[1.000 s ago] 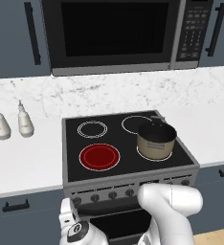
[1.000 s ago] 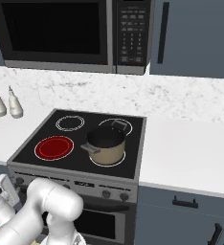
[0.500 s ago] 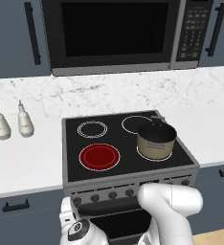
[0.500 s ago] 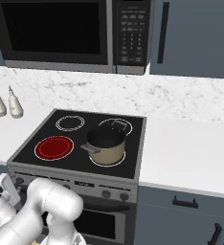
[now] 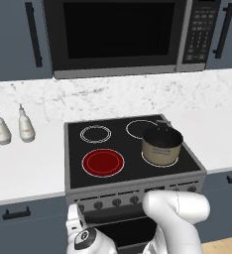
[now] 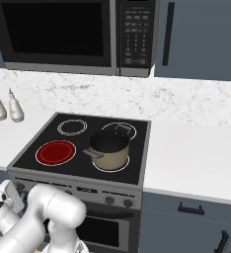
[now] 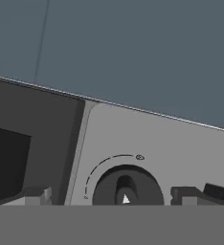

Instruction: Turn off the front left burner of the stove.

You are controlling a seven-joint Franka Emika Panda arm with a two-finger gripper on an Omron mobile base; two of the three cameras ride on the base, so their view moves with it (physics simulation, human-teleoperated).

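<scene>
The front left burner (image 5: 103, 162) (image 6: 56, 152) glows as a solid red disc on the stove's black glass top (image 5: 76, 149) (image 6: 139, 143). Small dark knobs (image 5: 98, 204) run along the grey steel front panel. My gripper (image 5: 74, 219) (image 6: 5, 193) hangs low in front of the panel's left end. In the hand view my gripper (image 7: 116, 196) is open, one dark fingertip (image 7: 35, 195) on each side of a round dark knob (image 7: 127, 185), with a gap to it on both sides. A white pointer mark shows on the knob's face.
A tan pot (image 5: 161, 145) (image 6: 109, 149) with a dark inside stands on the front right burner. A black microwave (image 5: 118, 34) hangs above the stove. Two white bottles (image 5: 1, 130) (image 5: 25, 126) stand on the marble counter to the left. Dark cabinet fronts with handles (image 5: 16, 214) flank the stove.
</scene>
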